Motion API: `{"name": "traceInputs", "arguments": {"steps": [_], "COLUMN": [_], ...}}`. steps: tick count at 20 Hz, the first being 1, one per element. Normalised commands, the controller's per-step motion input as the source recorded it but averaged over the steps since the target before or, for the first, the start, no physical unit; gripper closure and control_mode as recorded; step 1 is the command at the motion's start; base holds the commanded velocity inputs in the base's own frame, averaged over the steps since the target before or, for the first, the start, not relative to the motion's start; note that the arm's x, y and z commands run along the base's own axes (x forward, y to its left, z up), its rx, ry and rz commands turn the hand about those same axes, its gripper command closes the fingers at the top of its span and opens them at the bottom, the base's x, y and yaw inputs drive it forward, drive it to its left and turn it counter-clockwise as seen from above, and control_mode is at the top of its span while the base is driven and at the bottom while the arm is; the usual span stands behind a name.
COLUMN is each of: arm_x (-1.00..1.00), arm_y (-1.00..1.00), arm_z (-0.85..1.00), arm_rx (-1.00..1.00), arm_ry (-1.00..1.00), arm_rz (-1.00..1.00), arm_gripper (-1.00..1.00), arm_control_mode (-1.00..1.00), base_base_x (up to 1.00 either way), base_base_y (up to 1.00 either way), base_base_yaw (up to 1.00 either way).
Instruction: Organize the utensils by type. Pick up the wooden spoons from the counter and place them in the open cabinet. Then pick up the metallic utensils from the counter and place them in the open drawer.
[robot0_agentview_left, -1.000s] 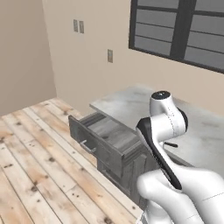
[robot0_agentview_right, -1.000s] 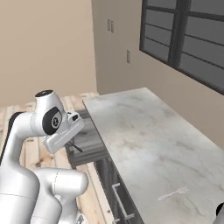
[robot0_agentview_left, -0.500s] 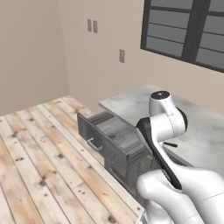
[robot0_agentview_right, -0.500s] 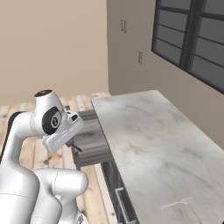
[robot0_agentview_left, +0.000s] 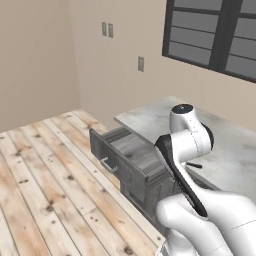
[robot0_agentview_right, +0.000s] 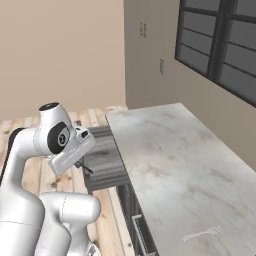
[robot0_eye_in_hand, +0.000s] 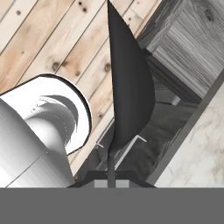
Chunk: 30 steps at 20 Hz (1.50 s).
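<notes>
My gripper (robot0_eye_in_hand: 111, 174) is shut on the dark grey metal spoon (robot0_eye_in_hand: 128, 87), whose round head points away from the hand, over the floor beside the open drawer (robot0_eye_in_hand: 192, 52). The spoon's thin dark end (robot0_agentview_left: 195, 165) pokes out past the arm above the counter's edge. The drawer (robot0_agentview_left: 131, 152) stands pulled out from under the marbled counter (robot0_agentview_right: 170, 160), with grey wood-grain inside. A small silver fork (robot0_agentview_right: 201, 233) lies on the counter near its front right. The wooden spoons are out of view.
Light wooden floorboards (robot0_agentview_left: 45, 170) spread left of the drawer. A beige wall with outlets (robot0_agentview_left: 141, 63) and a dark-framed window (robot0_agentview_left: 215, 35) back the counter. The drawer's front carries a small silver handle (robot0_agentview_left: 107, 164). Lower cabinet fronts (robot0_agentview_right: 137, 227) sit under the counter edge.
The whole scene has shifted in both base views, so the base has driven. The arm holds the same pose and the spoon stays in the gripper.
</notes>
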Motion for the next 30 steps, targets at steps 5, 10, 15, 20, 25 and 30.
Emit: {"name": "traceInputs", "arguments": {"steps": [5, 10, 15, 20, 25, 30], "arm_x": [0.0, 0.05, 0.46, 0.7, 0.79, 0.83], "arm_y": [0.0, 0.0, 0.0, 0.0, 0.15, 0.33], "arm_z": [0.0, 0.0, 0.0, 0.0, -0.09, -0.25], "arm_rx": [0.0, 0.04, 0.15, 0.14, 0.17, 0.03], "arm_ry": [0.0, 0.01, 0.07, 0.1, 0.1, 0.21], "arm_rz": [0.0, 0.0, -0.02, -0.21, -0.27, -0.28], "arm_gripper": [1.0, 1.0, 1.0, 1.0, 1.0, 1.0], "arm_control_mode": [1.0, -1.0, -1.0, -1.0, -1.0, -1.0], "base_base_x": [0.0, 0.0, 0.0, 0.0, 0.0, 0.0], "base_base_y": [-0.03, -0.04, 0.0, 0.0, 0.0, 0.0], "base_base_yaw": [0.0, 0.0, 0.0, 0.0, 0.0, 0.0]}}
